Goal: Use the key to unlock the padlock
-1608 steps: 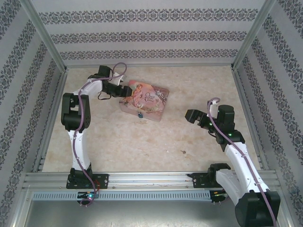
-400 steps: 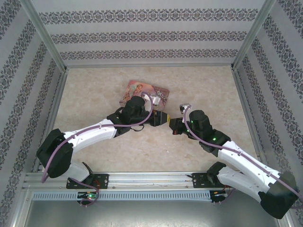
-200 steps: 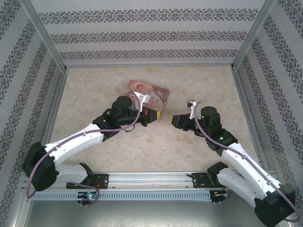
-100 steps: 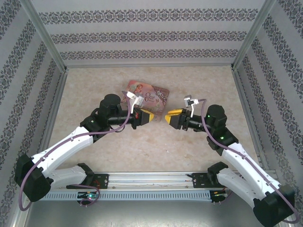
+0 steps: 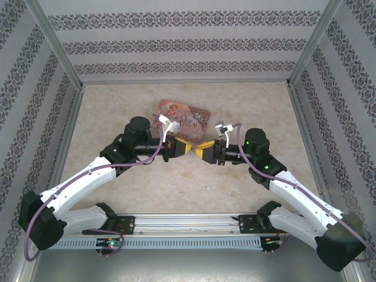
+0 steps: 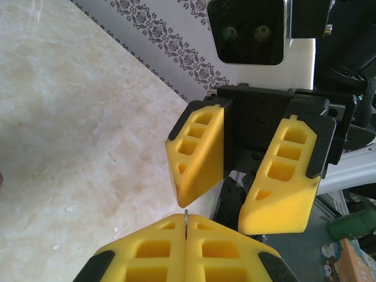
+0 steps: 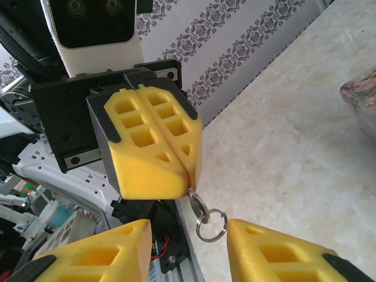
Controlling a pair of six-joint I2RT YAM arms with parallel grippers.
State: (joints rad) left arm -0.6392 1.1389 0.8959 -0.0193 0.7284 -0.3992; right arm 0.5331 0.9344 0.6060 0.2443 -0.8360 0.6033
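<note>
While the left hand point(image 7: 187, 176) is pressed fully together, its two yellow fingers point(image 7: 147, 147) clamp the key point(image 7: 196, 205) at their very tips. The key is small, flat and silver-grey. Only a short piece of it sticks out below the fingertips, and through that piece runs a thin round metal ring point(image 7: 210, 225), which hangs free beneath it. From the left wrist, the key shows only as a thin pale sliver standing up from the seam between the closed fingers.

The right hand point(image 7: 189, 232) stands apart, its yellow fingers spread to either side and holding nothing. In the right wrist view the key and its ring hang in the gap between those two fingers, just past their tips. The ring lies just beside the finger on the right of that picture; whether it touches I cannot tell. The other finger is clearly apart from it.

Seen from the top, the two hands face each other tip to tip above the middle of the pale marbled surface point(image 5: 252, 111), the left arm reaching in from the left and the right arm from the right. The key sits where the hands meet, too small to make out from there. A pink illustrated tin point(image 5: 187, 116) lies on the surface just beyond the left hand.
</note>
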